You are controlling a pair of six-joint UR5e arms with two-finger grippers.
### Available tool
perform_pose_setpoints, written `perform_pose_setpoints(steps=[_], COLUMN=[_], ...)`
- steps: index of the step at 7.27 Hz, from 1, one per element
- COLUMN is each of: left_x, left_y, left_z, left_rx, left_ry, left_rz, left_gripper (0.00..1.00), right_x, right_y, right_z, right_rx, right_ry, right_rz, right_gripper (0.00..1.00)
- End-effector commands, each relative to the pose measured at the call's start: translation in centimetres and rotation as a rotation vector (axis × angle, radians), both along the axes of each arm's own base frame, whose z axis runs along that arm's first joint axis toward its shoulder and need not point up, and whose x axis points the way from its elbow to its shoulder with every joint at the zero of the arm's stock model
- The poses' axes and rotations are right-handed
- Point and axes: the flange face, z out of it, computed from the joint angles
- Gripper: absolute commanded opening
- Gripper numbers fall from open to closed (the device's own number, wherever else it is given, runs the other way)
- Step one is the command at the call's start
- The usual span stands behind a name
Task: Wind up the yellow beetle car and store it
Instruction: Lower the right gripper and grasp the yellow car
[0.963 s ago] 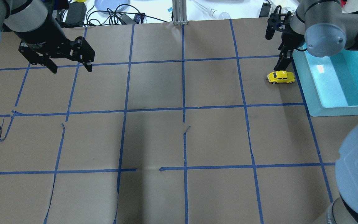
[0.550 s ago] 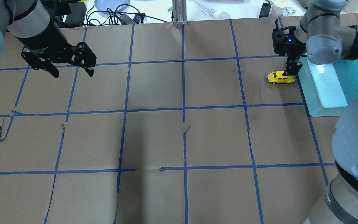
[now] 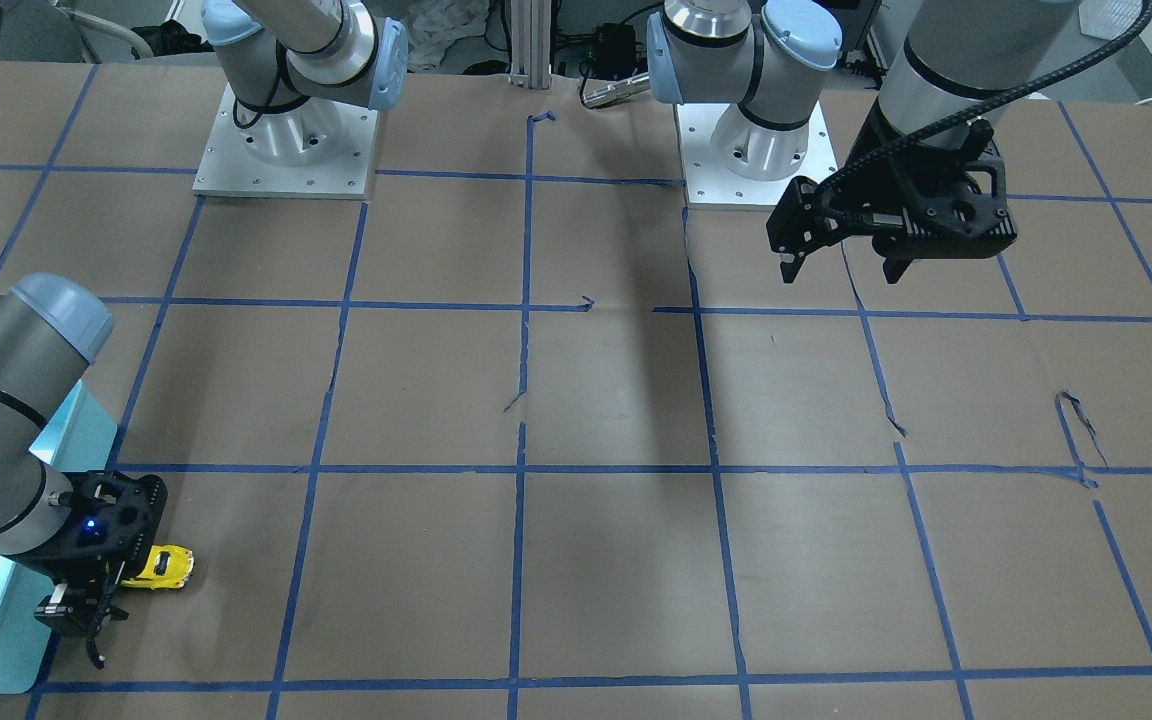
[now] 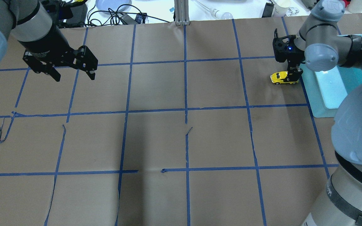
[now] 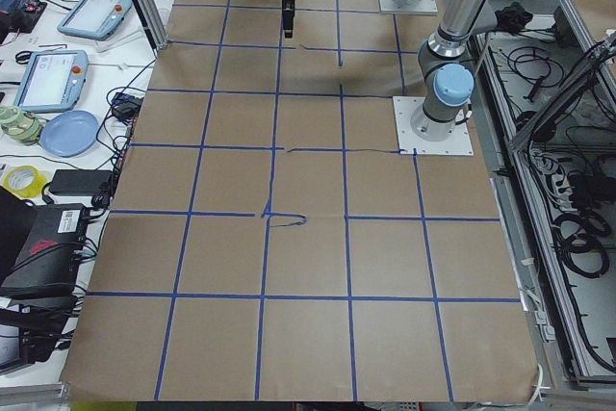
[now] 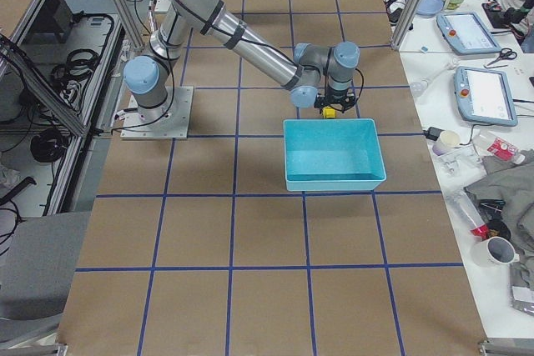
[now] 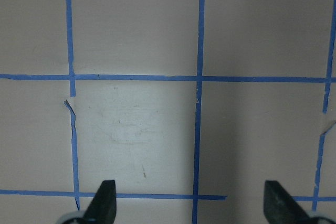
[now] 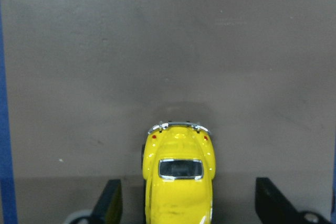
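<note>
The yellow beetle car stands on its wheels on the brown paper just left of the teal bin. My right gripper is low over the car's bin-side end. It is open. In the right wrist view the car sits between the two fingers, with a gap on each side. The front-facing view shows the car partly hidden behind this gripper. My left gripper hangs open and empty above the far left of the table, with only paper and tape below it.
The teal bin is open-topped and looks empty; it lies right beside the car. Blue tape lines grid the brown paper. Cables, a blue plate and small items lie beyond the far table edge.
My right gripper has turned a little and come down lower over the car's bin-side end. My left gripper has shifted slightly. The car has not moved.
</note>
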Motion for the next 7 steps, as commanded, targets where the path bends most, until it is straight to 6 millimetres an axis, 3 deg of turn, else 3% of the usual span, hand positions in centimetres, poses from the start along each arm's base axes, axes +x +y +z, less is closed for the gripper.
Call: perform_pose_setpoints(steps=[1,2,3,4,6,7], left_x=[0.1,0.2,0.3,0.3,0.4,0.4], left_y=[0.0,0.0,0.0,0.0,-0.1,0.0], left_z=[-0.2,-0.1,-0.3,-0.5,-0.6,-0.6], left_rx=[0.004,0.003,0.006,0.009,0.012,0.01], left_ry=[-0.006,-0.006,-0.005,-0.003,-0.006,-0.006], left_rz=[0.001,0.003,0.004,0.004,0.006,0.006], left_gripper=[1.0,1.0,1.0,1.0,1.0,1.0], right_x=[0.0,-0.1,-0.1,0.8,2.3,0.5], right_y=[0.0,0.1,0.1,0.7,3.0,3.1], right_z=[-0.1,-0.1,0.7,3.1,10.9,12.0], right_rx=[0.0,0.002,0.002,-0.008,0.008,0.002], right_ry=[0.005,0.012,0.014,-0.007,-0.104,-0.1], right_rz=[0.003,-0.001,-0.008,-0.036,-0.092,-0.111], right_gripper=[0.22,0.07,0.03,0.0,0.0,0.0])
